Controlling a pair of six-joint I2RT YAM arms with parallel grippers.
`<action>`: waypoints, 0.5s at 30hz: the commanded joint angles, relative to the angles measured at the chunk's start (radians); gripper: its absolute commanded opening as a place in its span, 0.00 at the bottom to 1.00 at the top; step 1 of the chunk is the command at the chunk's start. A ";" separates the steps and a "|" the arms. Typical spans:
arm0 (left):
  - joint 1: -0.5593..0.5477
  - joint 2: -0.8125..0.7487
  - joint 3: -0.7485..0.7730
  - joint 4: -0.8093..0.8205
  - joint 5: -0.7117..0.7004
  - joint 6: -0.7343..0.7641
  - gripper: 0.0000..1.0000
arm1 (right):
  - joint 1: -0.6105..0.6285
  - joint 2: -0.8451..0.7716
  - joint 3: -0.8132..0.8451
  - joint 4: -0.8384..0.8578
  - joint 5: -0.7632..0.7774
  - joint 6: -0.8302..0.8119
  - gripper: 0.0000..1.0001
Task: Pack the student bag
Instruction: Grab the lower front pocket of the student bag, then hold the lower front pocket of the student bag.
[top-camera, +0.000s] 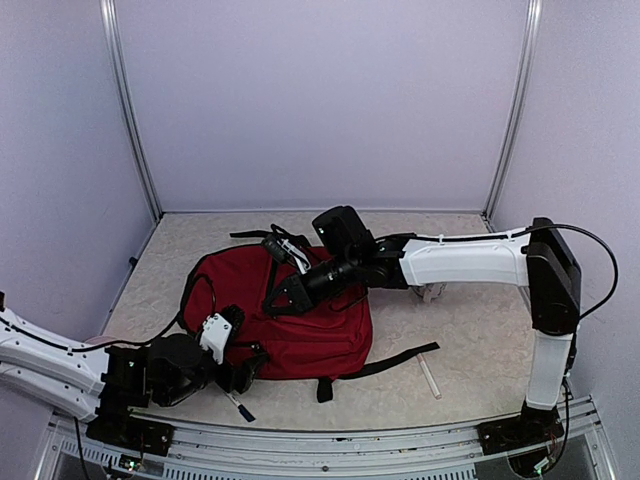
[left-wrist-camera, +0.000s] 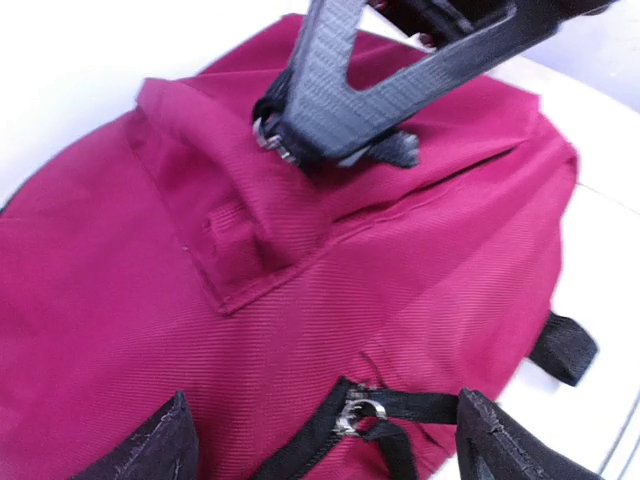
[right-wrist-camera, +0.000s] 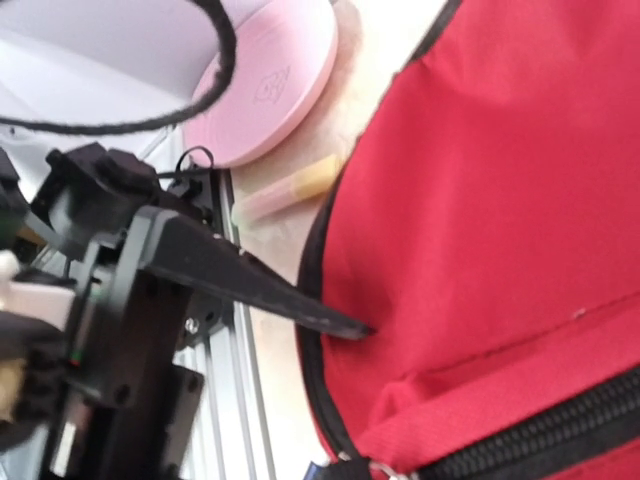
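Observation:
The student bag (top-camera: 300, 325), dark red with black straps, lies flat in the middle of the table. My right gripper (top-camera: 280, 298) reaches in from the right and is shut on a pinch of the bag's fabric beside a metal zipper ring (left-wrist-camera: 268, 135), which lifts a fold. In the right wrist view my left gripper's fingertip (right-wrist-camera: 352, 328) is at the red cloth. My left gripper (top-camera: 245, 366) is at the bag's near-left edge. It stands open, with a zipper slider (left-wrist-camera: 362, 412) on a black zipper line lying between its fingers (left-wrist-camera: 155, 450) and nothing gripped.
A white stick (top-camera: 428, 378) lies on the table to the right of the bag, past a black strap (top-camera: 385, 364). A white pen with a dark blue tip lies by the front rail. A pink round disc (right-wrist-camera: 270, 85) and a yellowish stick (right-wrist-camera: 290, 190) lie beside the bag's edge.

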 joint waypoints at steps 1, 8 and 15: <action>0.027 0.061 0.007 0.135 -0.129 0.123 0.87 | -0.009 -0.011 0.057 0.015 0.009 0.010 0.00; 0.022 0.145 0.078 0.183 -0.120 0.221 0.89 | -0.011 -0.022 0.059 0.006 0.019 0.011 0.00; 0.155 0.039 0.024 0.286 0.130 0.161 0.89 | -0.011 -0.033 0.061 0.009 0.021 0.002 0.00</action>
